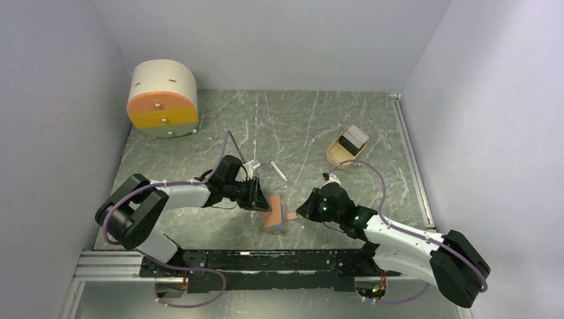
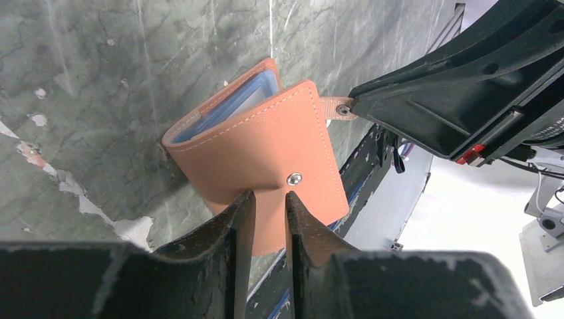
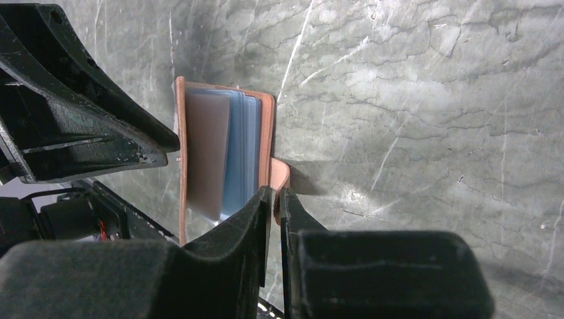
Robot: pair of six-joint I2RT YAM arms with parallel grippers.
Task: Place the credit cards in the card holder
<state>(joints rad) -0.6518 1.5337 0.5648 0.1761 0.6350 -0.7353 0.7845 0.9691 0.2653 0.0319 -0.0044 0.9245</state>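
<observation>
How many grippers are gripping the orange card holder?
1. The left gripper is only at the outside of the card holder's front cover, fingers apart, near the snap. The right gripper pinches its strap tab. Neither is hidden.

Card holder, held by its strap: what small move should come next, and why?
Probably get the left gripper onto the cover edge to spread the covers. The left gripper is only at the outside of the card holder's cover, fingers apart, and the right gripper pinches its unsnapped strap. It gapes only slightly, and the credit cards lie in their tray.
</observation>
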